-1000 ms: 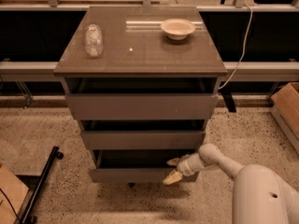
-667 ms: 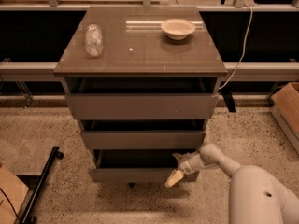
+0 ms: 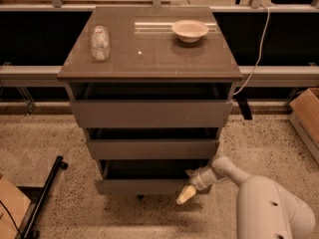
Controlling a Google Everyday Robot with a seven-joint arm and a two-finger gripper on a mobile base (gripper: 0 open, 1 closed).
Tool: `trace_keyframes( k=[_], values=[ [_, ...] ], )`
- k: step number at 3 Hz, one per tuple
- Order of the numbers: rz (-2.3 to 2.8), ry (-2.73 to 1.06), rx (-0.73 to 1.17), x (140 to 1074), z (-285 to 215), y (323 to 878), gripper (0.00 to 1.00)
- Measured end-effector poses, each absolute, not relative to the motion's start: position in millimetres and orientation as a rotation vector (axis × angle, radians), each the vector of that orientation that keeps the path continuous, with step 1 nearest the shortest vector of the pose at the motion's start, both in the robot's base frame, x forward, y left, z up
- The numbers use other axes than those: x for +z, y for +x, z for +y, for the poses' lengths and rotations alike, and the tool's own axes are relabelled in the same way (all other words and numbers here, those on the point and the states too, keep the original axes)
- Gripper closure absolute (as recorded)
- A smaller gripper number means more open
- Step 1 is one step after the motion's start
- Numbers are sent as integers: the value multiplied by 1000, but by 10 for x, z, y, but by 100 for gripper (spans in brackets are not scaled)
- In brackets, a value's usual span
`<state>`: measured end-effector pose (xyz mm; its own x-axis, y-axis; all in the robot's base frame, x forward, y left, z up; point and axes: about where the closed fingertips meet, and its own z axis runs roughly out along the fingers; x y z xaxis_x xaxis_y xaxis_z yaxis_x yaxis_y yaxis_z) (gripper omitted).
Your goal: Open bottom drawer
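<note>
- Camera view: a grey-brown matte cabinet (image 3: 149, 59) with three flat, handleless drawer fronts stands on a speckled stone floor (image 3: 259, 143).
- The bottom drawer (image 3: 142, 186), the slimmest front, sits lowest in the stack, just above the floor. It stands out a little, with a dark gap above its front, and what lies inside is too dark to tell.
- The middle drawer (image 3: 152, 149) and the tall top drawer (image 3: 149, 113) show dark gaps above their fronts too, and their insides are just as unreadable.
- Up on the cabinet top there's a shallow white bowl (image 3: 190, 30) at the back right, showing only its pale inside. A clear plastic bottle (image 3: 100, 42) sits at the left, contents unclear.
- The robot's white arm (image 3: 269, 208) reaches in from the lower right.
- Its gripper (image 3: 188, 185) is at the right end of the bottom drawer's front, right against it. It is spread, not pinching the front.
- Around it: a brown cardboard box (image 3: 306, 116) on the floor at the far right and a white cable (image 3: 255, 59) hanging beside the cabinet.
- A black wheeled bar (image 3: 45, 198) lies on the floor at the left, well apart from the drawers.
</note>
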<state>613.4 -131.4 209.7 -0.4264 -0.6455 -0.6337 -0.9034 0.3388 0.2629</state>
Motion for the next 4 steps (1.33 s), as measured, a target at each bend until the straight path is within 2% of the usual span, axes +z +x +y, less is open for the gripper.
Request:
trace_keyframes(
  k=[4],
  values=[
    [2406,-1244,959,1968,-1442,5383,0]
  ],
)
